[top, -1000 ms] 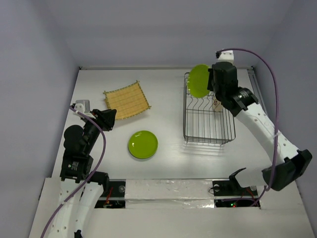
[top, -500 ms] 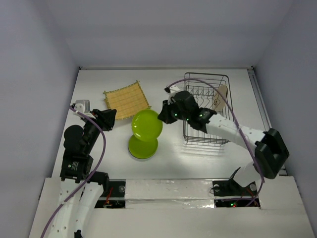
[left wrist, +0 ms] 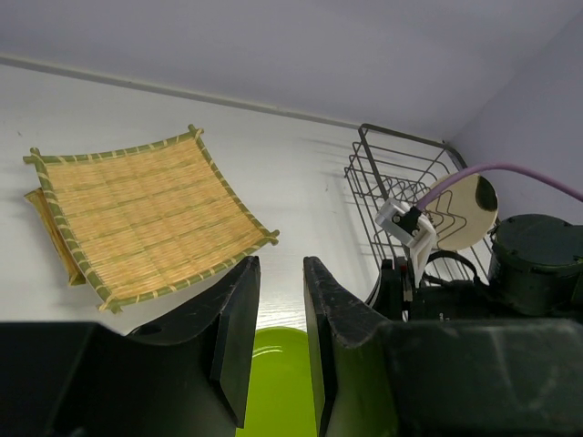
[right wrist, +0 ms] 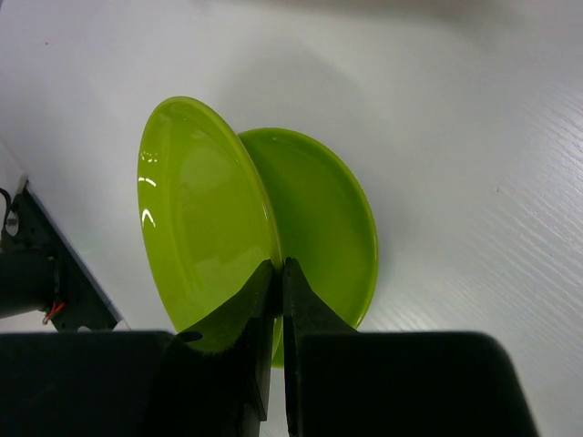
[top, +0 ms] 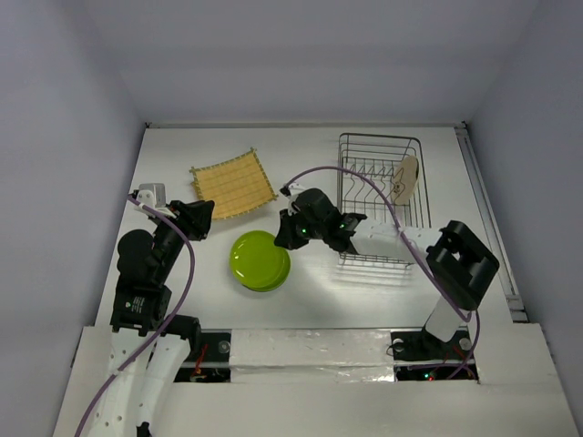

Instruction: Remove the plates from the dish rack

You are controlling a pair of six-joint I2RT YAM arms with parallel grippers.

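My right gripper is shut on the rim of a lime green plate. It holds the plate tilted, low over a second lime green plate that lies flat on the table. From above the two read as one green stack. The black wire dish rack stands to the right, with a cream plate upright near its far right corner. My left gripper is open and empty, to the left of the green plates. No teal plate is in view.
A woven bamboo mat lies at the back left of the table and also shows in the left wrist view. The right arm stretches from the rack's front edge toward the green plates. Grey walls enclose the table.
My right arm carried the green plate out of the rack, leftward across the table, and lowered it over the plate lying there. The left arm has not moved.
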